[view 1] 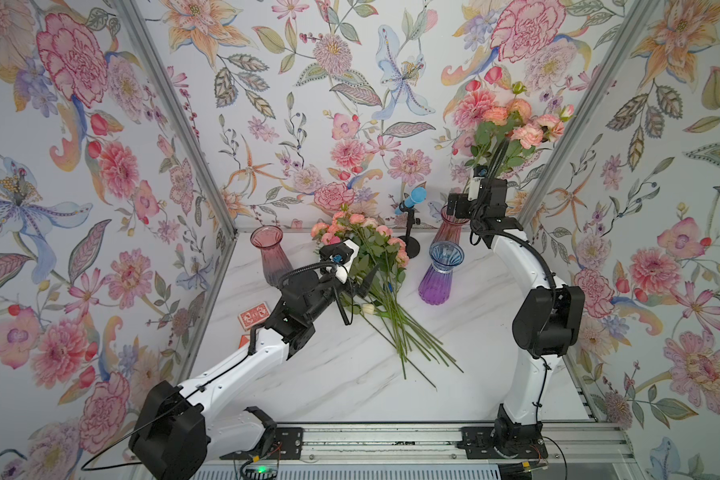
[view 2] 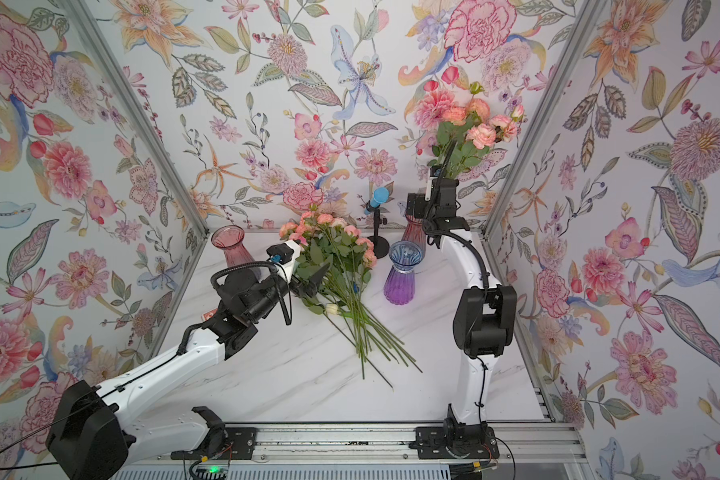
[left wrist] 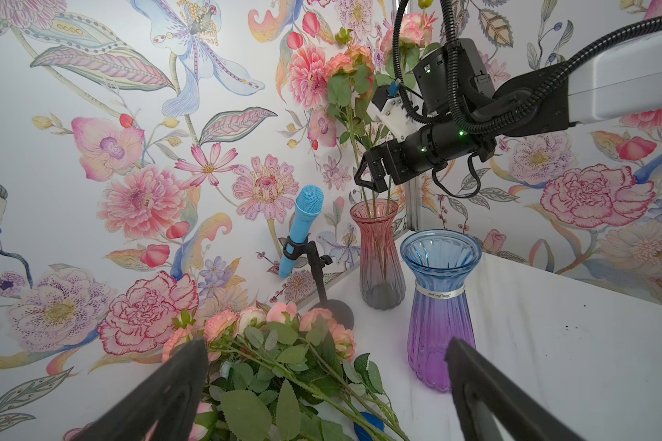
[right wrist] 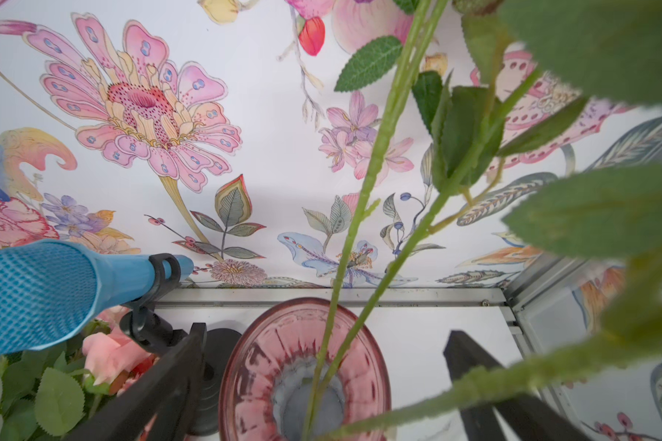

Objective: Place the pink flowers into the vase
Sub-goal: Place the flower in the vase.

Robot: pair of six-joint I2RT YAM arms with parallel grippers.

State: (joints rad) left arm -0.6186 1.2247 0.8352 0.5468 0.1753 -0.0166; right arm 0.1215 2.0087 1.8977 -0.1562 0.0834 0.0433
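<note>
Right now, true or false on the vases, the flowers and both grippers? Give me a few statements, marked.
1. The pink vase under the right gripper holds flower stems. True.
2. The blue-and-purple vase holds flowers. False: it is empty.
3. The right gripper is shut on the flower stems. False: its jaws stand open and the stems pass between them.
4. A bundle of pink flowers lies on the table. True.
5. The left gripper is clamped on that bundle. False: its jaws stand open at the bundle, closed on nothing.
</note>
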